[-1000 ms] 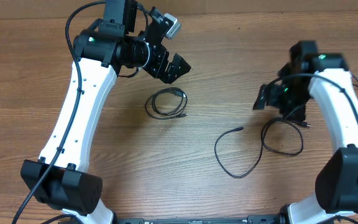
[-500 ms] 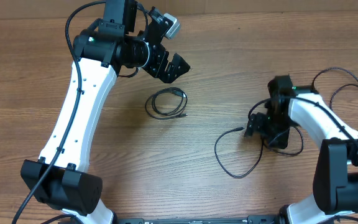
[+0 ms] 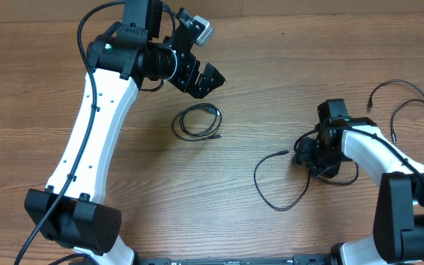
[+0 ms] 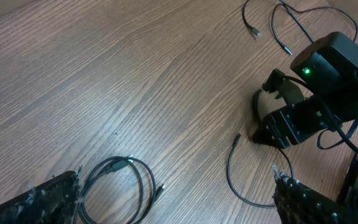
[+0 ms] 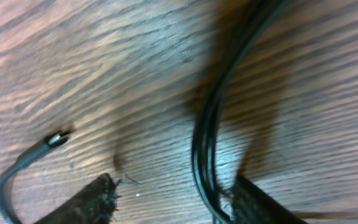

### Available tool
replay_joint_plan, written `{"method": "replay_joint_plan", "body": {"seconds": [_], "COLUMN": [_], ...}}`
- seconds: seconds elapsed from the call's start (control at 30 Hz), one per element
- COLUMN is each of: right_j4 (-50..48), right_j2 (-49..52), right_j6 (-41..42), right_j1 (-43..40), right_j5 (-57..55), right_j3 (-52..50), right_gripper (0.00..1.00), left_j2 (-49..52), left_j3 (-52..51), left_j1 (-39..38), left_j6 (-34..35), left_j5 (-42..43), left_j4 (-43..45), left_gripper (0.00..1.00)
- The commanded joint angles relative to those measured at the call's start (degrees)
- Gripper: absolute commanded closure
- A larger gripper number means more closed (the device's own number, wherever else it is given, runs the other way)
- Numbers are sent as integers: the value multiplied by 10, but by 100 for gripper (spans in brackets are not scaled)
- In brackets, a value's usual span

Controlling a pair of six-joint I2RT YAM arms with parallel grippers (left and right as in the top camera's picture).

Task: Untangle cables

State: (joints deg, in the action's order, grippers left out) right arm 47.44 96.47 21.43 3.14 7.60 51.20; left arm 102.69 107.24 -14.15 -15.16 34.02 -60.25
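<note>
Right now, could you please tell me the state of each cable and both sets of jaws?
Coiled cable: wound in a small loop, untouched.
Long cable: loose curve, one plug free.
Far-right cables: spread out, untouched.
Left jaws: open, empty.
Right jaws: open, low, straddling cable strands.

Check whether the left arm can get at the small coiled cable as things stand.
Probably yes. The left end effector hangs open just beyond the coiled cable. Nothing lies between them, and the right arm is well off to the side.
</note>
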Motion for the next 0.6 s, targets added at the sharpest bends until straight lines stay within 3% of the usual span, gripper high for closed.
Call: {"method": "replay_joint_plan", "body": {"seconds": [0.0,0.07,0.13,0.23,0.37,0.57], "right_j4": [-8,0,-5,-11,-17,-30], "right_j2": [26,27,27,27,27,27], "right_j6": [9,28,28,27,8,-22], "right_j1": [-13,-36,-64,-114,-205,-316], "right_j5": [-66,-112,-114,-114,-111,-121], "right_j3": [-25,-30,-39,-51,-55,-55], "right_gripper": [47,53,46,45,55,55], "left_j2": [8,8,8,8,8,8], "left_j3": [5,5,5,5,5,5], "left_j1": [2,2,2,2,2,2], "left_j6": [2,2,2,2,2,2], "left_j5": [-2,-2,-2,-2,-2,-2], "left_j4": [0,0,0,0,1,0], "left_gripper": [0,0,0,0,0,0]}}
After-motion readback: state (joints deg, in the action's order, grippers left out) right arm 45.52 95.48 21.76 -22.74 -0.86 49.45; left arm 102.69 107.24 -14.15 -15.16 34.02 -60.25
